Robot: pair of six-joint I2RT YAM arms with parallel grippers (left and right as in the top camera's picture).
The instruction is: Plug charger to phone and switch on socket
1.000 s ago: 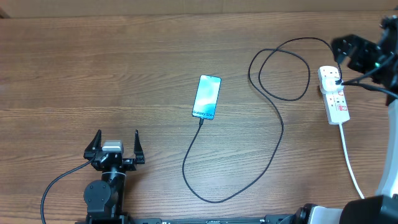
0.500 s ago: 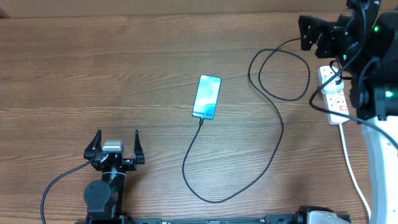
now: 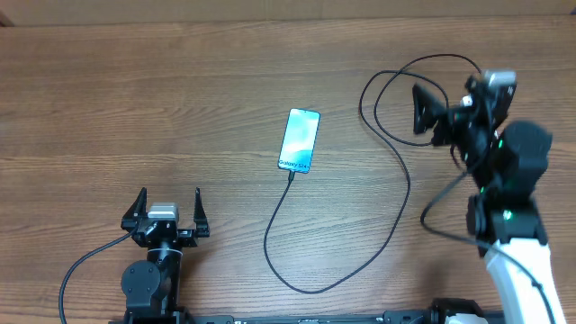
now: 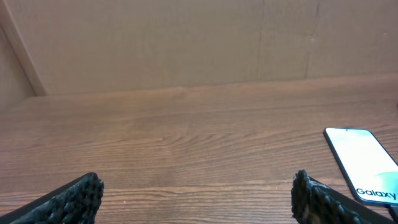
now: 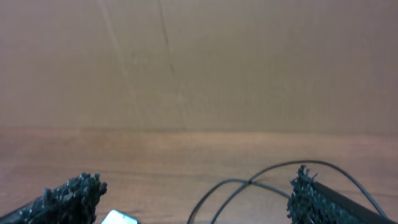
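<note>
The phone point(image 3: 299, 141) lies flat and screen-up, lit light blue, close to the middle of the wooden table point(image 3: 135, 90). Its long axis runs almost from 12 to 6 o'clock. The far end leans a touch toward 1 o'clock, and the end with the dark lettering (it reads "Galaxy" in the left wrist view) points toward 6 o'clock, at the robot.

The charger point(image 3: 409, 184) meets that near short edge with its tip; whether the tip is seated in the port is too small to tell. From there its thin black line drops toward 6 o'clock and curves round in a wide U. It then climbs past the phone's 3 o'clock side into loose overlapping coils at the phone's 2 o'clock, where it passes under the right arm point(image 3: 504, 162).

The right gripper point(image 3: 427, 117) hovers by those coils, pointing roughly toward 11 to 12 o'clock, its jaws spread wide with nothing between them. In its own wrist view the two fingers point(image 5: 71, 202) stand at the bottom corners of the frame. The crossing strands of the charger point(image 5: 250, 181) lie on the table ahead, and a corner of the phone shows at about 7 o'clock.

The left gripper point(image 3: 168, 209) sits at the phone's 7 o'clock, well apart from it. It points toward 12 o'clock, and its jaws are likewise spread fully and empty. Its wrist view shows bare wood between the fingertips point(image 4: 74, 199), with the phone point(image 4: 364, 168) at the frame's 4 o'clock edge.
</note>
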